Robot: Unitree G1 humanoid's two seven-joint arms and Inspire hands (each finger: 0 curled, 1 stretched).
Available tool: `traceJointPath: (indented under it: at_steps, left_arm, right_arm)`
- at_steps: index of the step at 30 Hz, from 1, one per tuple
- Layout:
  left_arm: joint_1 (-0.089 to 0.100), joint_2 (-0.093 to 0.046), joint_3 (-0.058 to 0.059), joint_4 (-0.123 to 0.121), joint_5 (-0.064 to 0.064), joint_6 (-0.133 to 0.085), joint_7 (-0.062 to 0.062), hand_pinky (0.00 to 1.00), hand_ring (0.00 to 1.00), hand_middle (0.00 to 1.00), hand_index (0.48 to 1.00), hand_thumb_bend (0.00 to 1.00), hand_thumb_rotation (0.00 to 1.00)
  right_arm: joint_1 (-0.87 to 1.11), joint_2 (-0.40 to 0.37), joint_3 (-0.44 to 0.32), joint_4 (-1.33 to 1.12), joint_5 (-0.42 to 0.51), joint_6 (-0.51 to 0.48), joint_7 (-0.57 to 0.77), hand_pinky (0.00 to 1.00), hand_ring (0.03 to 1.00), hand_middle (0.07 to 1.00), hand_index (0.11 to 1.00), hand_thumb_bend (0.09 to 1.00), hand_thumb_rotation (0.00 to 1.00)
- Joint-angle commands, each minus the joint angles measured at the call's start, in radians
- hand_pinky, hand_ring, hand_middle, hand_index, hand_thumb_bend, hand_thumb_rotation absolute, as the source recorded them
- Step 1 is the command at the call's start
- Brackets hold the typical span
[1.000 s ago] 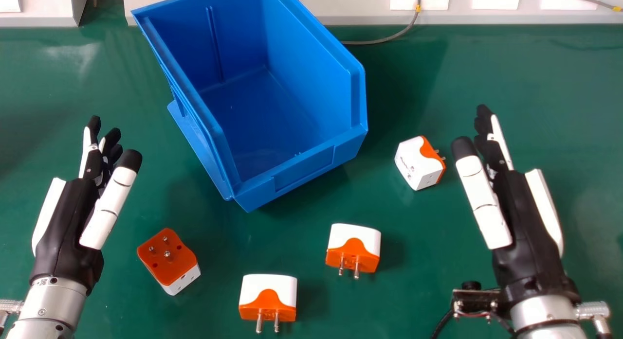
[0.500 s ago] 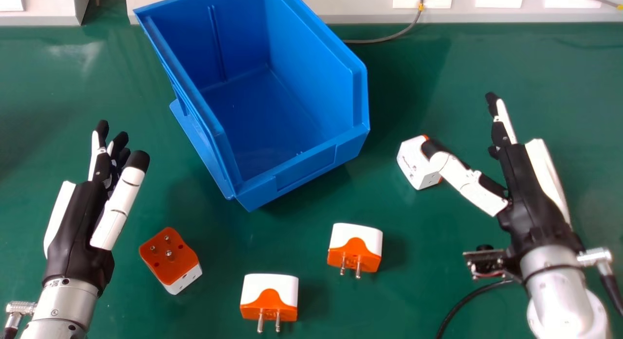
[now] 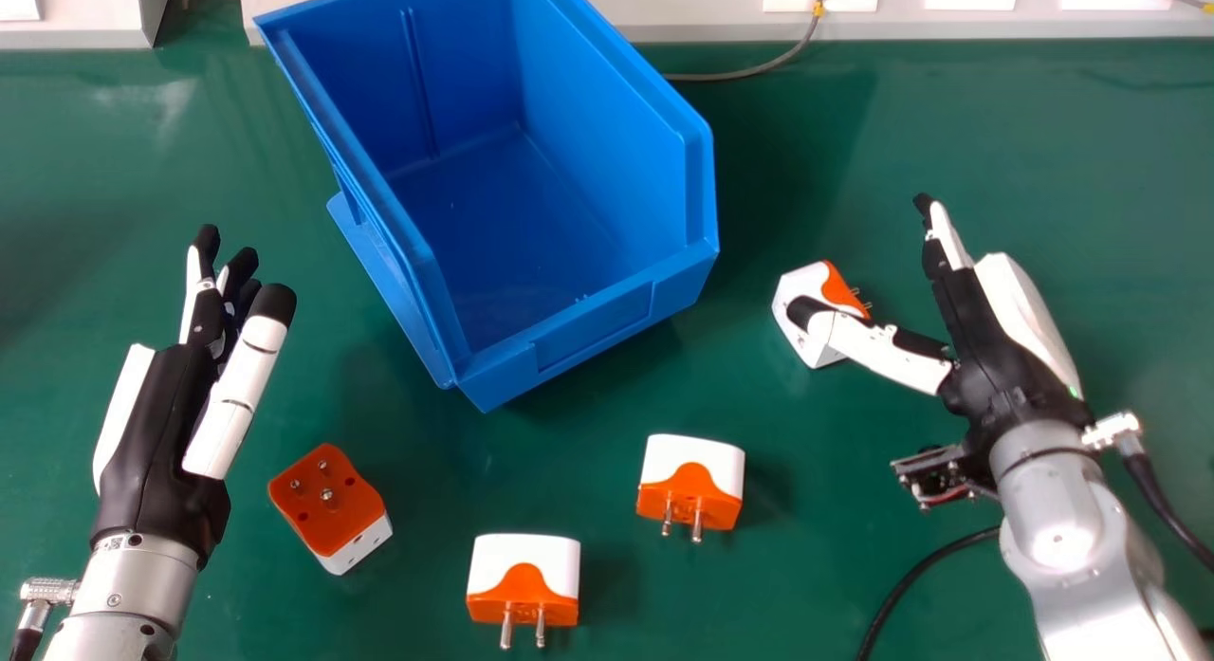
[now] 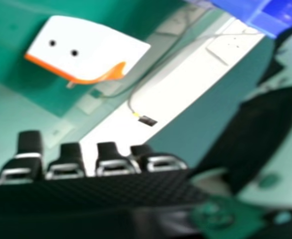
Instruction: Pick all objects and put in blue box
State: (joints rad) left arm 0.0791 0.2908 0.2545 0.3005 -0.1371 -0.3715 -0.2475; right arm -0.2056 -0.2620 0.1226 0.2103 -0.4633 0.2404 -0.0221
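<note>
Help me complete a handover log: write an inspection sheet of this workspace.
Surface: green tabletop, light reflections and shadows.
Job's things: blue box, no adapter visible inside; left adapter, pins up; front adapter and middle adapter, pins toward the robot; right adapter, pins away from the box. All four outside the box.
Clutter: nothing seen.
Grippers: left robot hand open, holding nothing; right robot hand open, thumb out by the right adapter, not gripping it.
Cables: grey cable at the back; black cable by the right arm.
Surroundings: pale wall panel with sockets.
</note>
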Motion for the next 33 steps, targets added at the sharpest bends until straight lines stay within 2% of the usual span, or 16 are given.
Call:
traceJointPath:
  at_steps: [1,3,7,14,18,23,29,33]
  left_arm:
    - [-0.008,-0.001,0.002,-0.011,0.003,-0.027,0.006,1.0,1.0,1.0,1.0,0.66,0.87]
    - [-0.006,-0.002,0.001,-0.015,0.004,-0.025,0.008,1.0,1.0,1.0,1.0,0.63,0.87]
    - [0.002,-0.009,0.002,-0.033,-0.013,-0.002,0.005,1.0,1.0,1.0,1.0,0.66,0.87]
    - [0.004,-0.013,0.002,-0.04,-0.02,-0.003,0.001,1.0,1.0,1.0,1.0,0.66,0.87]
    - [0.007,-0.013,0.002,-0.043,-0.023,-0.011,-0.003,1.0,1.0,1.0,1.0,0.65,0.86]
    - [0.006,-0.012,0.002,-0.034,-0.019,-0.028,-0.002,1.0,1.0,1.0,1.0,0.64,0.86]
    - [0.004,-0.015,0.003,-0.026,-0.026,-0.036,-0.005,1.0,1.0,1.0,1.0,0.61,0.85]
    - [0.004,-0.015,0.003,-0.024,-0.026,-0.039,-0.005,1.0,1.0,1.0,1.0,0.61,0.85]
  right_arm:
    - [-0.06,-0.015,0.022,0.027,-0.034,0.026,-0.005,0.9,0.999,1.0,1.0,0.578,0.65]
    - [-0.079,-0.013,0.037,0.046,-0.05,0.045,-0.008,0.9,1.0,1.0,1.0,0.577,0.66]
    - [-0.132,-0.004,0.08,0.108,-0.09,0.088,-0.024,0.9,1.0,1.0,1.0,0.574,0.66]
    - [-0.211,0.011,0.135,0.208,-0.126,0.135,-0.04,0.91,0.995,1.0,1.0,0.57,0.66]
    - [-0.272,0.02,0.166,0.312,-0.133,0.149,-0.048,0.91,0.992,1.0,1.0,0.57,0.66]
    - [-0.339,0.033,0.202,0.414,-0.15,0.181,-0.045,0.91,0.987,1.0,1.0,0.568,0.66]
    - [-0.4,0.052,0.248,0.516,-0.177,0.224,-0.054,0.92,0.987,1.0,0.998,0.561,0.66]
    - [-0.435,0.065,0.276,0.567,-0.193,0.252,-0.051,0.92,0.987,1.0,0.997,0.557,0.66]
